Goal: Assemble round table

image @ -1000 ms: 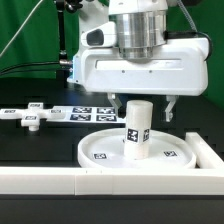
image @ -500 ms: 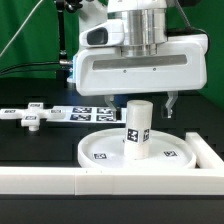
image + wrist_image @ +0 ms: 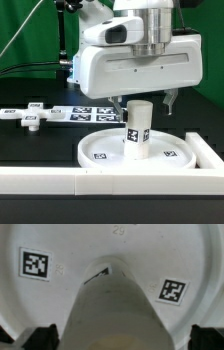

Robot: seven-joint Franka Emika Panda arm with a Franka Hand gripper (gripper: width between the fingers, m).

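Observation:
The large round disc (image 3: pixel 105 150) lies flat on the table. The short cylindrical leg (image 3: pixel 137 130) stands upright at its middle. My gripper (image 3: pixel 144 104) hangs straight over the leg's top, open, with one finger on each side of the leg and apart from it. In the wrist view the leg (image 3: pixel 115 308) rises between my two dark fingertips (image 3: pixel 40 336), with the tagged disc (image 3: pixel 90 246) beneath. The flat cross-shaped foot piece (image 3: pixel 30 117) lies on the table at the exterior view's left.
The marker board (image 3: pixel 85 113) lies behind the disc. A long white border rail (image 3: pixel 100 182) runs along the front and up the exterior view's right side (image 3: pixel 212 152), close to the disc's rim.
The hand has turned about its own axis, staying over the leg. The leg and disc have not moved.

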